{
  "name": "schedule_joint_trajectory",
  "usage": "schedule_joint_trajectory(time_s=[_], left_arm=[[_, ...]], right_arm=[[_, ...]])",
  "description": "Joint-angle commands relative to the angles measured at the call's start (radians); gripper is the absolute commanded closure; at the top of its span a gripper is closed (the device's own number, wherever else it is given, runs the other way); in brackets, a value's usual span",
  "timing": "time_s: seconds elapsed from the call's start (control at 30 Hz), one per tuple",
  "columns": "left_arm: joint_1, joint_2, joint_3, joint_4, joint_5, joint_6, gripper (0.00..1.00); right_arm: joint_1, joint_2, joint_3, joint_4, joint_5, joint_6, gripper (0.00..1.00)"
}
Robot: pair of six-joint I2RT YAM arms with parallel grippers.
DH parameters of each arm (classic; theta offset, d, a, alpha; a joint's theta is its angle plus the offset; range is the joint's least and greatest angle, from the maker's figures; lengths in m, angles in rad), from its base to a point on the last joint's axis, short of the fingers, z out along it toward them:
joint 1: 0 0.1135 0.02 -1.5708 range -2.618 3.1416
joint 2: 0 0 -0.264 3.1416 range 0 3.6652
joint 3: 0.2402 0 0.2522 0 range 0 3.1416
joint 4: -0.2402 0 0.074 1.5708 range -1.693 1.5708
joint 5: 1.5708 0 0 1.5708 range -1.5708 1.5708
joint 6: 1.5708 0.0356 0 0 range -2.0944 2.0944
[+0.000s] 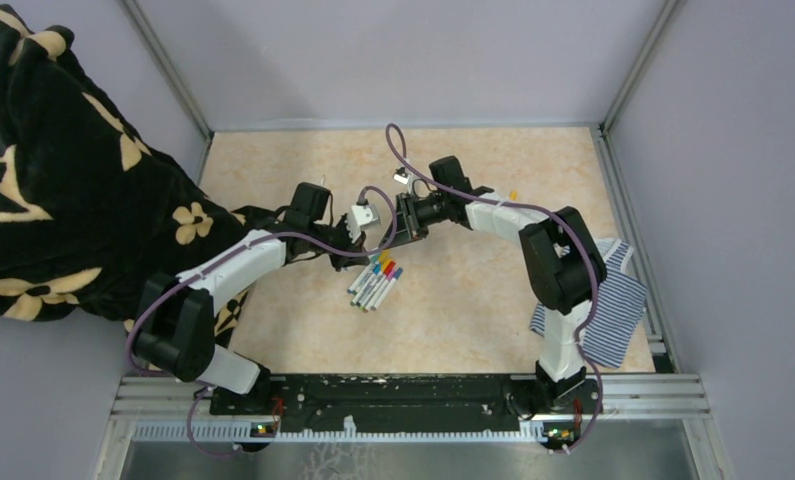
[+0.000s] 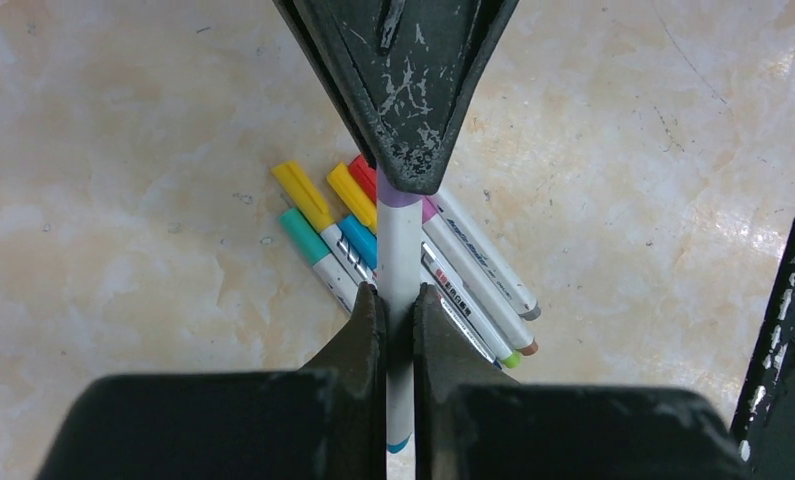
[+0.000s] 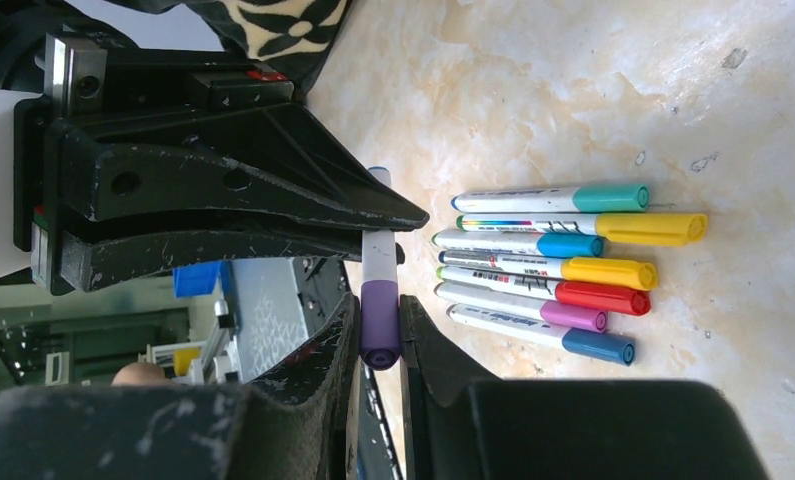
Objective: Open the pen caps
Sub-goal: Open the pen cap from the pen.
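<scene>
I've got one pen [image 2: 400,250] gripped in mid-air at both ends, over the far end of the spare pens [image 1: 375,282] on the counter [image 1: 493,300].
Left jaws clamp its white barrel and right jaws pinch the purple cap [image 3: 380,320] — if I pull off-axis, the slick barrel could slip through the jaws and leave the cap on.

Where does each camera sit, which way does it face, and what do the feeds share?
Top external: above and behind the bases, looking down on the table; both arms visible.
Left wrist: on the left arm, looking past the left end effector, shut on a pen by its barrel.
Right wrist: on the right arm, looking past the right end effector, shut on that pen's purple cap.
Shared: both wrist views show the held pen and the loose pens below.
</scene>
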Motion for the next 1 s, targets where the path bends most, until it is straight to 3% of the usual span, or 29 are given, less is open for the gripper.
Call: schedule_joint_trajectory(time_s=[0.0, 0.37, 0.73, 0.97], left_arm=[[0.007, 0.007, -0.010, -0.068, -0.005, 0.027, 1.00], [0.009, 0.005, -0.058, 0.050, -0.198, -0.026, 1.00], [0.009, -0.009, -0.069, 0.054, -0.187, -0.019, 1.00], [0.020, -0.008, -0.058, 0.006, -0.080, 0.000, 1.00]], right_arm=[[-0.014, -0.099, 0.047, 0.016, -0.045, -0.046, 1.00], [-0.020, -0.098, 0.052, -0.005, -0.021, -0.039, 1.00], [-0.031, -0.102, 0.063, -0.034, 0.000, -0.064, 1.00], [-0.038, -0.111, 0.074, -0.072, -0.005, -0.124, 1.00]])
